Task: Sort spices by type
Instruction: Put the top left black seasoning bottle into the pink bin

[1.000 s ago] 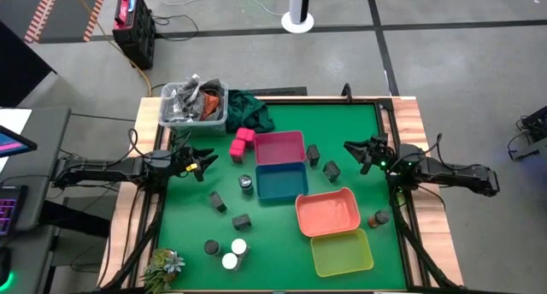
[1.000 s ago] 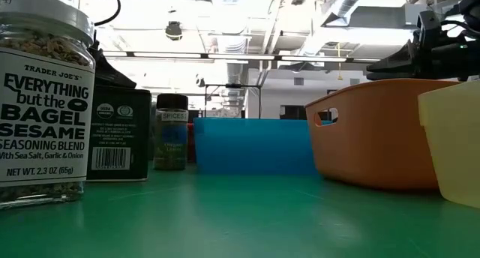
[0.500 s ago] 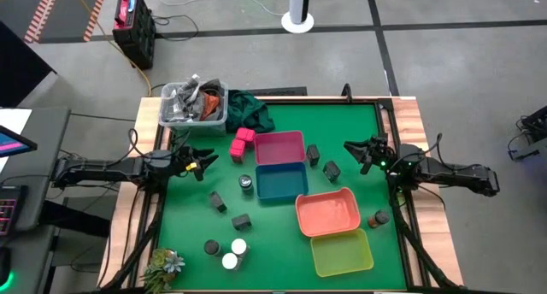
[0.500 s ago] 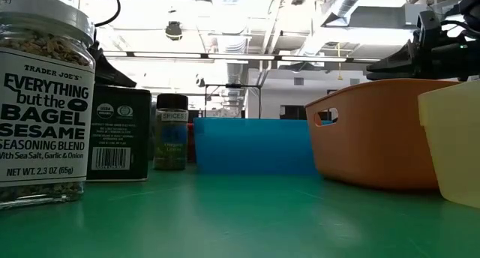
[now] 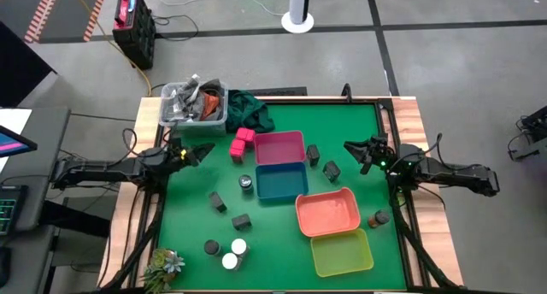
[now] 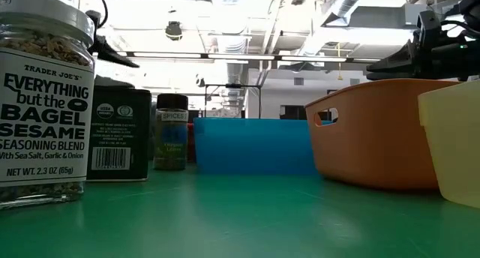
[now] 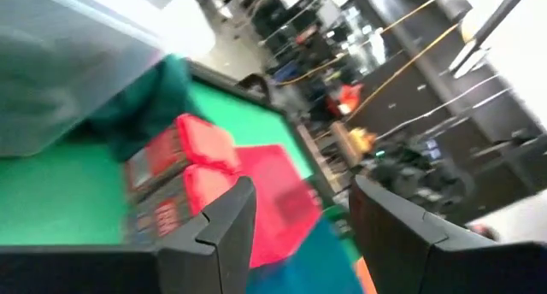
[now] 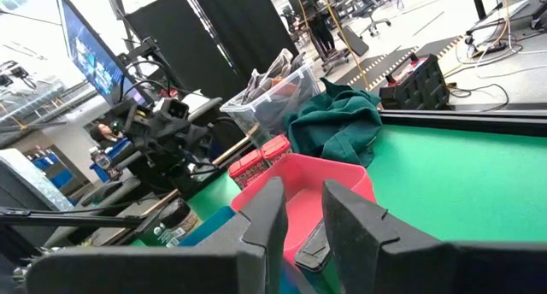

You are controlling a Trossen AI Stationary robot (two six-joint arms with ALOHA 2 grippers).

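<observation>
The spices stand scattered on the green table [image 5: 188,200]. Two pink blocks [image 5: 242,142] lie beside the pink tray [image 5: 279,146]. Dark boxes [image 5: 313,154] [image 5: 218,202] and a dark-capped jar [image 5: 246,183] stand around the blue tray [image 5: 280,181]. White-capped jars [image 5: 234,254] stand near the front. My left gripper [image 5: 198,150] hovers open at the table's left edge with nothing between its fingers [image 7: 218,234]; the pink blocks [image 7: 192,161] lie ahead of it. My right gripper [image 5: 355,149] hovers part open at the right edge, also seen as the gripper [image 8: 303,226].
A salmon tray [image 5: 326,212] and a yellow-green tray [image 5: 342,252] sit at the front right, with a brown jar [image 5: 379,218] beside them. A clear bin of clutter [image 5: 193,104] and a green cloth [image 5: 249,112] lie at the far left. A small plant [image 5: 164,264] stands at the near left corner.
My left gripper has risen a little and rolled about its own line, its tips shifting slightly toward the far edge. Its fingers stay the same distance apart. No spice has moved.
</observation>
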